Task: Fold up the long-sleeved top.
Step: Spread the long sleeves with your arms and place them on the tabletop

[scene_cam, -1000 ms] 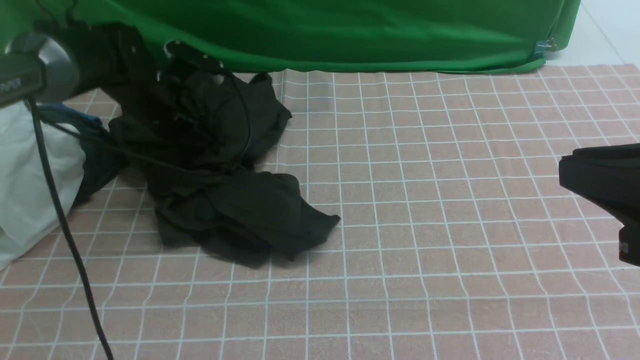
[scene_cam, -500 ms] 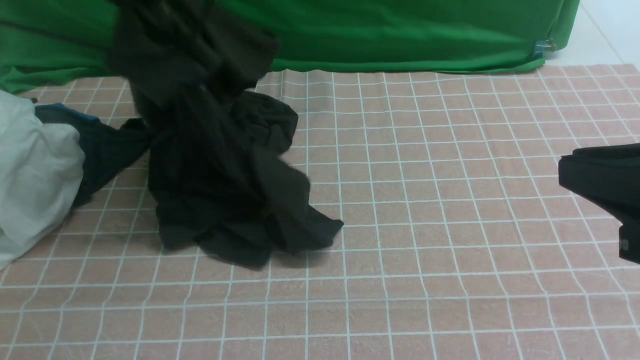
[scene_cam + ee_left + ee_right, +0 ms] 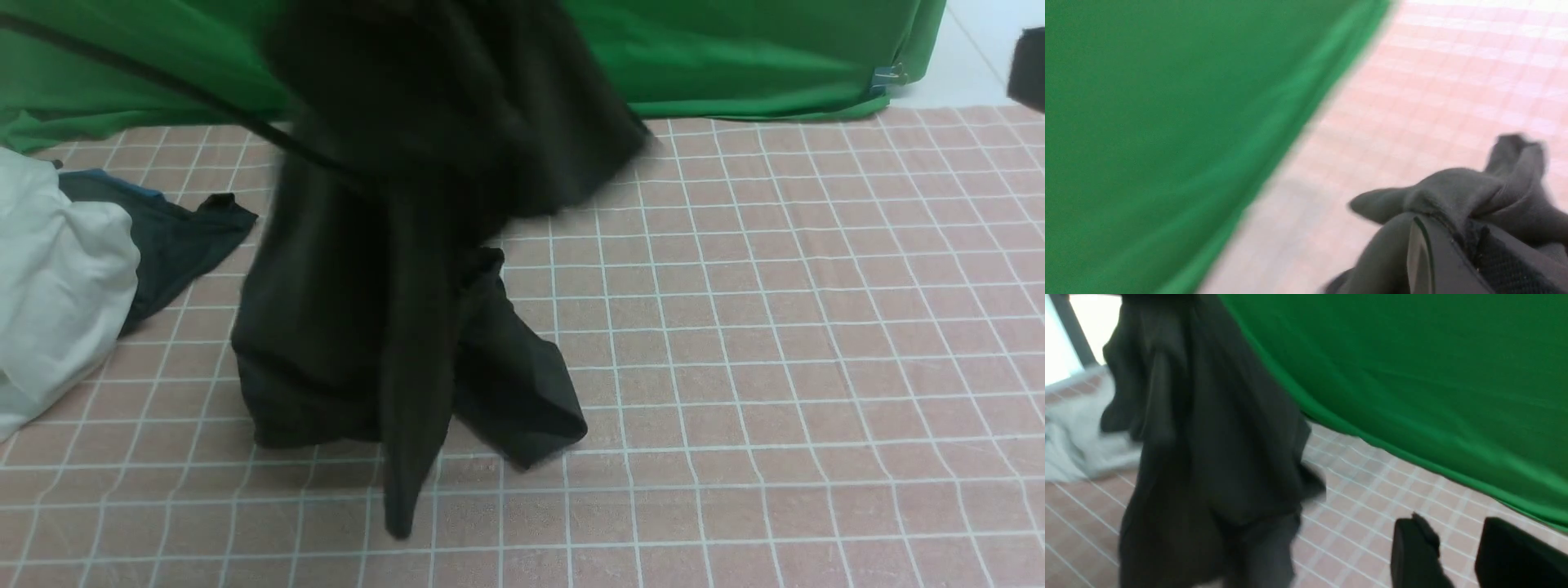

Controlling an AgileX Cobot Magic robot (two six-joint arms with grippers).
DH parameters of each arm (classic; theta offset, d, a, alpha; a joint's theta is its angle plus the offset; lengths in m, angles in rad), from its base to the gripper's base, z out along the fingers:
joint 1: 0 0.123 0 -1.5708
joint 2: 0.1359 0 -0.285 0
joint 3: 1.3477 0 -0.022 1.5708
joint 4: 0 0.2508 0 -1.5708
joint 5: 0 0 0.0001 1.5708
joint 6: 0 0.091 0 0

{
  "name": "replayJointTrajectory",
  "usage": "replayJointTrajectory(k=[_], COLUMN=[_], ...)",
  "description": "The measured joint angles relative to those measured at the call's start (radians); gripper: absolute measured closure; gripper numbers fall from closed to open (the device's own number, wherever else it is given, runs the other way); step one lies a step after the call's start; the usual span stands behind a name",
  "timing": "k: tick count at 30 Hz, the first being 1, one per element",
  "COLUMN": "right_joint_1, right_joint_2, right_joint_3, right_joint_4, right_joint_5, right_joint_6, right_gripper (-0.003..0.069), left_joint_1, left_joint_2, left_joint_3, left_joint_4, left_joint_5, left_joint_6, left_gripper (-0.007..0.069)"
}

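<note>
The long-sleeved top [image 3: 351, 327] is black and hangs bunched from above the front view, left of centre. Its lower folds and one sleeve trail on the table. In the left wrist view my left gripper [image 3: 1461, 237] is shut on a fold of the top [image 3: 1453, 192], and cloth bulges past the fingertips. My right gripper [image 3: 1453, 543] is open with only tablecloth showing between its fingers. It is in the air to the right of the hanging top [image 3: 1216, 449] and apart from it. In the front view only a dark bit of the right arm [image 3: 1030, 69] shows at the top right corner.
A white garment [image 3: 57, 278] and a smaller dark cloth with a blue edge [image 3: 171, 237] lie at the table's left. A green backdrop [image 3: 775, 57] closes off the far side. The pink checked tablecloth [image 3: 775, 327] spreads to the right. A black cable [image 3: 163, 82] crosses the upper left.
The top has been pulled up off the table and to the right, away from the pile. My left arm rose out of the front view. The right arm lifted and its jaws spread wider.
</note>
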Motion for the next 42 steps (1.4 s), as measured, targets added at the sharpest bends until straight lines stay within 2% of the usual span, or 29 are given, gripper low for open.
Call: replayJointTrajectory(k=[3, 11, 17, 20, 26, 28, 31, 34, 36, 38, 39, 40, 41, 42], right_joint_1=[0.000, 0.000, 0.000, 0.000, 0.000, 0.000, 0.000, 0.000, 0.000, 0.000, 0.000, 0.000, 0.000, 0.000], right_joint_2=[0.000, 0.000, 0.000, -0.007, -0.047, -0.057, -0.068, -0.073, -0.076, -0.079, -0.079, -0.079, -0.079, -0.079], right_joint_3=[-0.004, -0.005, -0.005, -0.005, 0.000, 0.008, 0.029, 0.051, 0.062, 0.078, 0.080, 0.095, 0.099, 0.106], right_joint_4=[-0.129, -0.327, -0.476, -0.502, -0.510, -0.510, -0.511, -0.511, -0.511, -0.511, -0.511, -0.511, -0.511, -0.511], right_joint_5=[0.074, 0.259, 0.315, 0.324, 0.316, 0.302, 0.277, 0.247, 0.231, 0.210, 0.206, 0.192, 0.191, 0.186], right_joint_6=[0.082, 0.203, 0.319, 0.341, 0.351, 0.351, 0.352, 0.352, 0.352, 0.353, 0.353, 0.353, 0.354, 0.354], right_gripper=[0.0404, 0.0413, 0.0434, 0.0436, 0.0436, 0.0436, 0.0436, 0.0436, 0.0436, 0.0436, 0.0436, 0.0436, 0.0436, 0.0436], left_joint_1=[-0.065, -0.147, -0.198, -0.204, -0.204, -0.204, -0.205, -0.205, -0.205, -0.205, -0.205, -0.205, -0.205, -0.205], left_joint_2=[0.096, 0.379, 0.578, 0.634, 0.633, 0.608, 0.526, 0.412, 0.346, 0.255, 0.248, 0.194, 0.187, 0.158], left_joint_3=[0.000, 0.000, 0.000, 0.000, 0.000, 0.000, 0.000, 0.000, 0.000, 0.004, 0.008, 0.044, 0.051, 0.081], left_joint_4=[-0.071, -0.152, -0.197, -0.204, -0.180, -0.179, -0.179, -0.153, -0.118, -0.070, -0.064, -0.050, -0.050, -0.049], left_joint_5=[0.013, -0.020, -0.237, -0.284, -0.286, -0.277, -0.248, -0.196, -0.140, -0.040, -0.031, 0.045, 0.064, 0.098], left_joint_6=[-0.016, -0.012, 0.031, 0.037, 0.038, 0.034, 0.029, -0.026, -0.075, -0.138, -0.141, -0.155, -0.155, -0.154], left_gripper=[0.0578, 0.0578, 0.0543, 0.0437, 0.0041, -0.0024, -0.0057, -0.0053, -0.0015, 0.0116, 0.0130, 0.0254, 0.0288, 0.0355])
